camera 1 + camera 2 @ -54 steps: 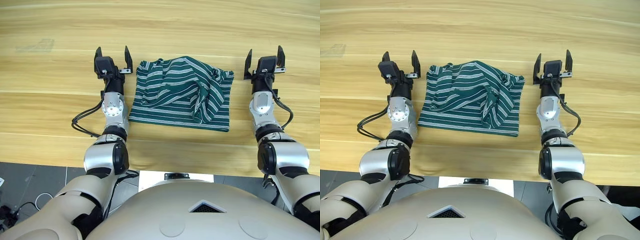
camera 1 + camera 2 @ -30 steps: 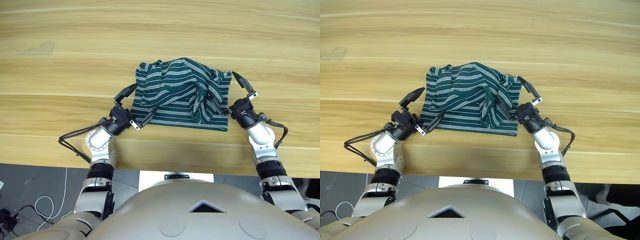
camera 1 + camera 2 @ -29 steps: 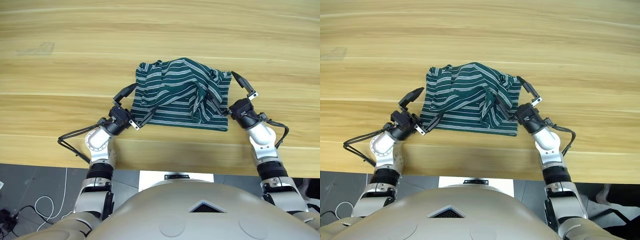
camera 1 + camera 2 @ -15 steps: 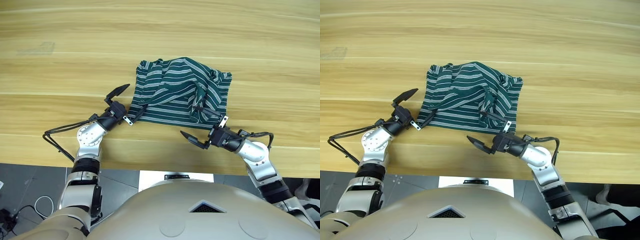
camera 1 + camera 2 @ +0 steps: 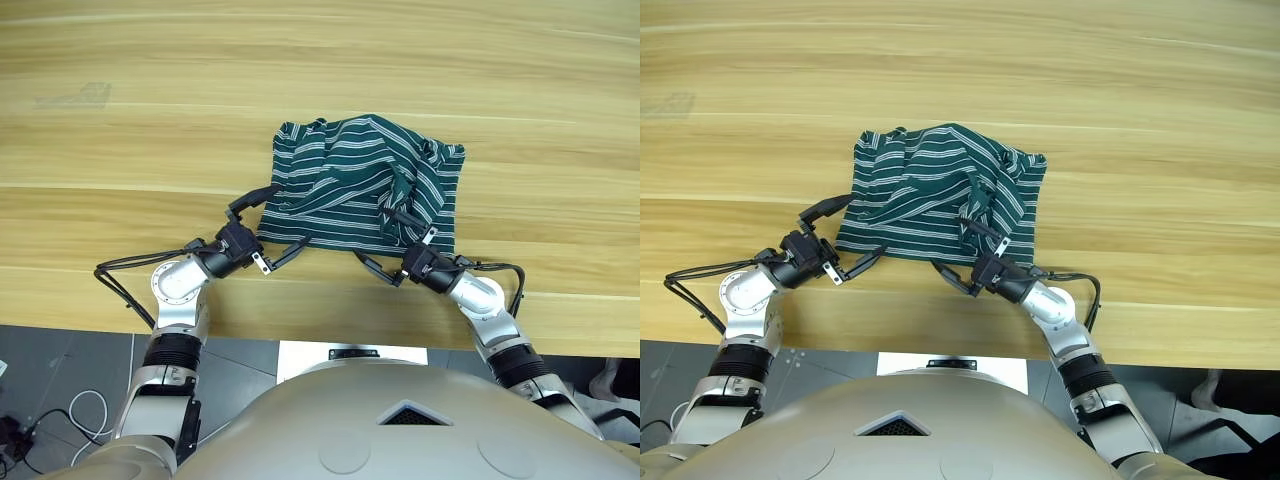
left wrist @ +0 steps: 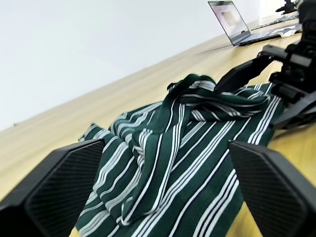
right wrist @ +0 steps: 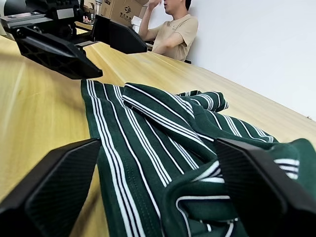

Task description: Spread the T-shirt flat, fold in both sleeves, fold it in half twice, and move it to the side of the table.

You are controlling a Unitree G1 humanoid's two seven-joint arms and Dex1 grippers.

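The green striped T-shirt (image 5: pixel 360 190) lies in a rumpled heap at the middle of the wooden table (image 5: pixel 120 130), bunched into a rough square with a twisted ridge of cloth running up its right half, so nothing of the spreading looks done yet. Both arms come in low from the near edge and meet the shirt at its near hem (image 5: pixel 330 243), the one border that lies fairly straight and offers a free edge to pinch. The left gripper (image 5: pixel 272 226) sits at the near-left corner with its jaws spread wide and nothing between them; one finger lies just left of the shirt's side and the other along the near hem, so the corner falls inside the gap. The right gripper (image 5: pixel 382 240) sits further right along the same hem, below the twisted ridge, also wide open and empty, with its fingers straddling the edge. In the left wrist view the fingers (image 6: pixel 64 192) frame the folds from either side, the cloth low between them — a pose that suits closing on the hem rather than pressing down on it. My reading is that two separate holds along one edge are being set up so the shirt can be pulled out flat; the bunched right half looks likeliest to drag or stay tangled.
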